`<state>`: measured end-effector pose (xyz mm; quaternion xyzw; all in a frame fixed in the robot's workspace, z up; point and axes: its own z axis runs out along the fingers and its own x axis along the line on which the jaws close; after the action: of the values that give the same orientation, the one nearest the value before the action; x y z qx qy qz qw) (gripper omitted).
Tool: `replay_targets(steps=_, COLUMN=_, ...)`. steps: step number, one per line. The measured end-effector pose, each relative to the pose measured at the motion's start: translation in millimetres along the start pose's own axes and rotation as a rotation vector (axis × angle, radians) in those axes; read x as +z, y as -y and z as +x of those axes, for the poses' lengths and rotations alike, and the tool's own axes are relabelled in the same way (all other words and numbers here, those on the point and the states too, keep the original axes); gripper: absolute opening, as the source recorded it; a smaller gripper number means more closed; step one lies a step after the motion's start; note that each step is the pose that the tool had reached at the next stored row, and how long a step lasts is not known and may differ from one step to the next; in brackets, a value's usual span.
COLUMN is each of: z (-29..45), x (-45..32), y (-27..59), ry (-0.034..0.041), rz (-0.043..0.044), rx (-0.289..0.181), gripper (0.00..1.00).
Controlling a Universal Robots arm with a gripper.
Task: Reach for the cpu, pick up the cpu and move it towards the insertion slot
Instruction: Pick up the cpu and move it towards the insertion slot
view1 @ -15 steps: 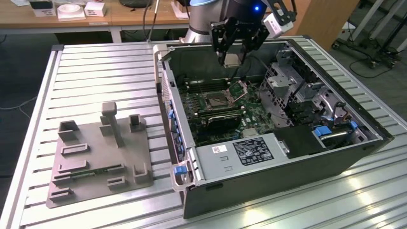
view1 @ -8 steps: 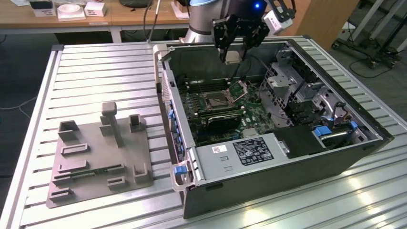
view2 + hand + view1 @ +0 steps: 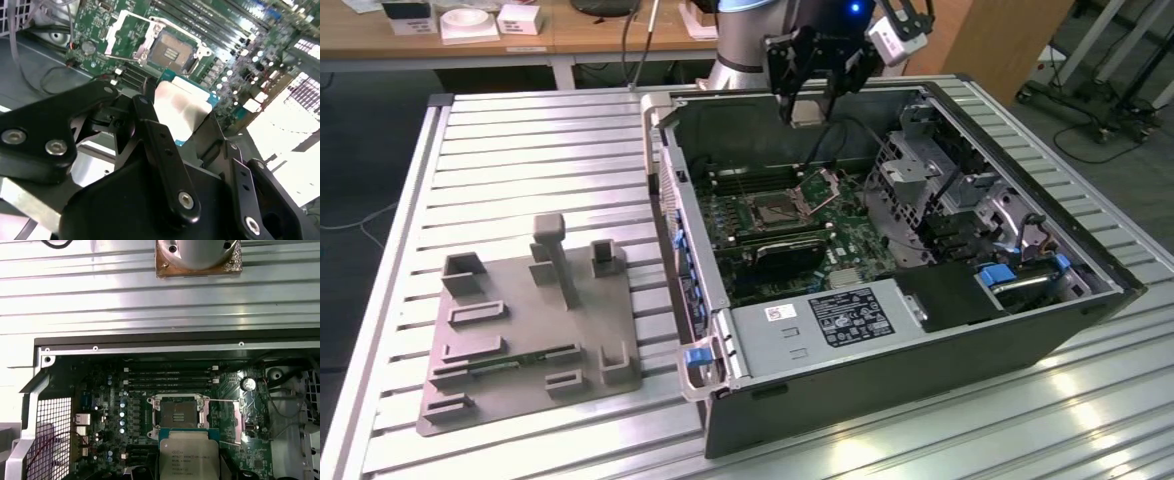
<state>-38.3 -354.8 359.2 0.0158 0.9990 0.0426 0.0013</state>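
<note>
In the exterior view my gripper (image 3: 809, 108) hangs above the far wall of the open computer case, shut on the cpu (image 3: 807, 113), a small flat pale square. In the second wrist view the black fingers (image 3: 150, 131) clamp the cpu (image 3: 181, 106) from both sides. In the first wrist view the cpu (image 3: 189, 456) shows its silvery top and sits just short of the insertion slot (image 3: 177, 413). The insertion slot (image 3: 771, 212) lies on the green board lower down in the case, its metal flap (image 3: 825, 190) hinged up and its dark centre (image 3: 172, 50) bare.
A grey plastic tray (image 3: 520, 320) with upright blocks rests on the slatted metal table (image 3: 520, 150), at the exterior view's left. Inside the case are long memory slots (image 3: 170, 377), a drive cage (image 3: 947, 190), loose cables (image 3: 854, 140) and a labelled box (image 3: 841, 315).
</note>
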Motion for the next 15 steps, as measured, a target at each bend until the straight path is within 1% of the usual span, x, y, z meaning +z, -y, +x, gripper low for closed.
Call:
replay_targets(steps=3, z=-0.3, x=1.7, y=-7.6, ry=0.0035, rz=-0.0019, rx=0.000, gripper=0.55)
replay_targets(steps=8, z=0.1, x=4.3, y=-21.8, ry=0.0078, rz=-0.0024, rx=-0.001, gripper=0.55)
replay_targets(steps=12, z=0.4, x=5.9, y=-29.2, ry=0.0126, rz=-0.0044, rx=-0.001, gripper=0.55)
replay_targets(steps=15, z=0.5, x=7.5, y=-32.8, ry=0.0151, rz=-0.0052, rx=0.002, gripper=0.55)
